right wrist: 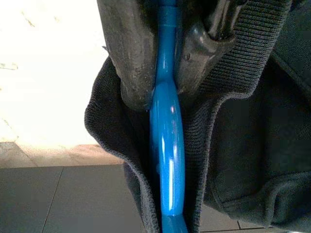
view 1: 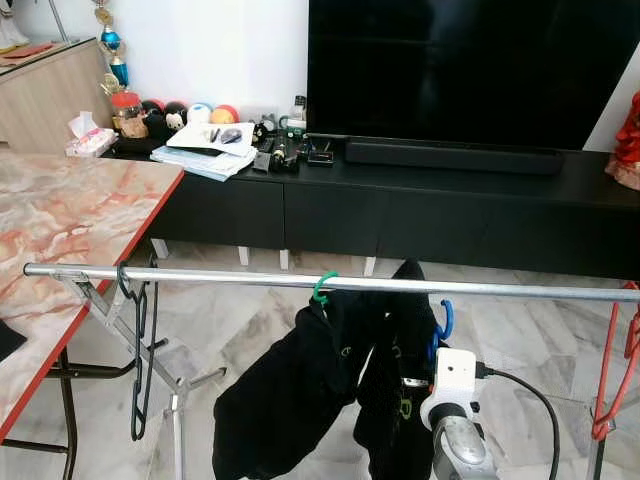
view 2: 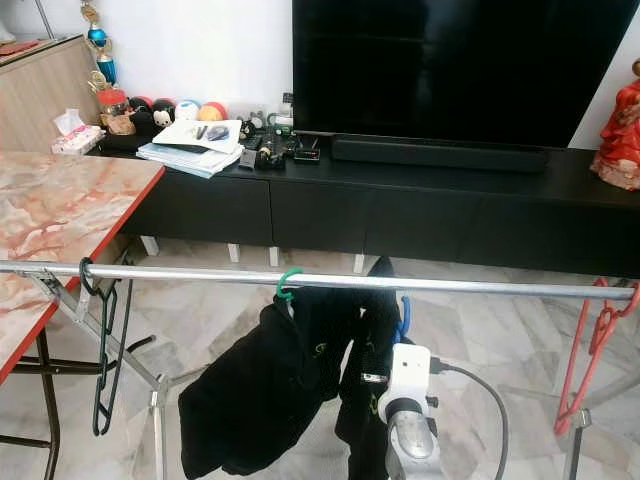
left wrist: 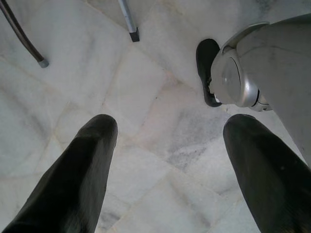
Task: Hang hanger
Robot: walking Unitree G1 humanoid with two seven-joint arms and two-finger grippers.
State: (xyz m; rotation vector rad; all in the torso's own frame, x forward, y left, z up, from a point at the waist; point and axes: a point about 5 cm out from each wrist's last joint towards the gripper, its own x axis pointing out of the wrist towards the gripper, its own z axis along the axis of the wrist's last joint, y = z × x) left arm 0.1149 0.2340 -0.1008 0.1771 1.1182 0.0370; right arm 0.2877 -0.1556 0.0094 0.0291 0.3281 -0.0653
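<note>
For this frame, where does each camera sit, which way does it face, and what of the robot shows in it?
Left eye view: head, forward and down at the rail; right arm rises beside the black garment.
Right eye view: same scene, shared.
Left wrist view: looks down at marble floor between open left end effector fingers; robot's leg alongside.
Right wrist view: right end effector shut on the blue hanger, shared with both eye views.
</note>
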